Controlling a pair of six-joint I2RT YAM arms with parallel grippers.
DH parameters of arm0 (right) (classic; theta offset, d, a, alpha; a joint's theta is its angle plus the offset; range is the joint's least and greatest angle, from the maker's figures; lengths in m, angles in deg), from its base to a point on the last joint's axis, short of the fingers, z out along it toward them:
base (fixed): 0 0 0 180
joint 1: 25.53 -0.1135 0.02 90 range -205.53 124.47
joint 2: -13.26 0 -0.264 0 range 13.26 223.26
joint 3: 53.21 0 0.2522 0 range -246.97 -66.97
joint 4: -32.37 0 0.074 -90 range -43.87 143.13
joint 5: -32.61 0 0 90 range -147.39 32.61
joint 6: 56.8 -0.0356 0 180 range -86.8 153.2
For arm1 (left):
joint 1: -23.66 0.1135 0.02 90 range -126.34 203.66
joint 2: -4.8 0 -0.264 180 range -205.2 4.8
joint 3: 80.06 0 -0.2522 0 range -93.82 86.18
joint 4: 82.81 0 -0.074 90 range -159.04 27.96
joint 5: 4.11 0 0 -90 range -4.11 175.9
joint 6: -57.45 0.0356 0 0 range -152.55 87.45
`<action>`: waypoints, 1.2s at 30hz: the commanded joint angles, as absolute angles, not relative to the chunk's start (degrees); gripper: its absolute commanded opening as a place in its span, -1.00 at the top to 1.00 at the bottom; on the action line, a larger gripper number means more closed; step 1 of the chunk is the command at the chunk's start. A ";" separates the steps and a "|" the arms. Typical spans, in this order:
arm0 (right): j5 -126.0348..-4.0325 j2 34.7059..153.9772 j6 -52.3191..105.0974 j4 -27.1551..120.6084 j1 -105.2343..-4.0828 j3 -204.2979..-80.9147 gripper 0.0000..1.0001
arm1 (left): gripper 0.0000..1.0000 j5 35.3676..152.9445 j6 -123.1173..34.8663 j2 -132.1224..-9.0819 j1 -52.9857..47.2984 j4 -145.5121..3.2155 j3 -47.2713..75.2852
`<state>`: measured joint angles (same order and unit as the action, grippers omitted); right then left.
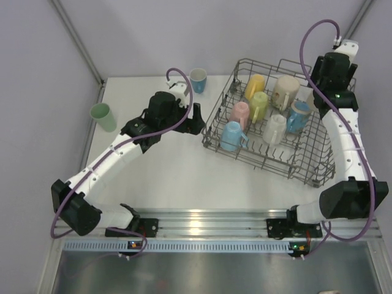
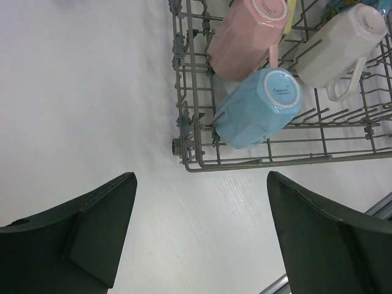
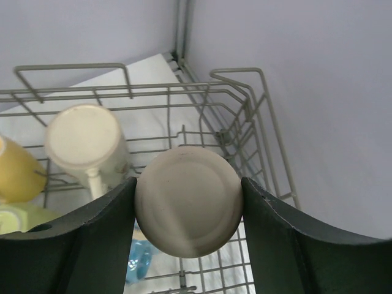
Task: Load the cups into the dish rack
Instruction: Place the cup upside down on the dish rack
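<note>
The grey wire dish rack (image 1: 210, 130) stands at centre right and holds several cups: yellow (image 1: 254, 86), lime (image 1: 258, 105), pink (image 1: 241, 113), light blue (image 1: 231, 136), white (image 1: 274, 128), beige (image 1: 285, 92) and blue (image 1: 298, 116). My right gripper (image 3: 188, 184) is shut on the base of a cream cup (image 3: 188, 205) above the rack's far right corner (image 3: 245, 104). My left gripper (image 2: 201, 180) is open and empty over the table, just outside the rack's near left corner (image 2: 184, 147). A mint tumbler (image 1: 103, 116) and a blue-lined cup (image 1: 198, 79) stand outside the rack.
Grey walls close in the table at the back and on both sides. A metal rail (image 1: 208, 223) runs along the near edge between the arm bases. The left arm (image 1: 116, 153) stretches across the table's left half.
</note>
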<state>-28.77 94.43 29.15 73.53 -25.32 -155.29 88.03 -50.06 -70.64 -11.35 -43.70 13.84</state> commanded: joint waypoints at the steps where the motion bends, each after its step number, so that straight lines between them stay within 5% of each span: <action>1: -25.31 93.33 29.17 68.02 -21.93 -153.64 1.00 | -0.85 86.69 -50.39 -69.90 -11.06 -45.93 14.28; 36: -24.61 102.12 27.58 54.57 -15.25 -138.87 1.00 | -0.83 86.60 -53.46 -71.04 -10.80 -46.81 15.95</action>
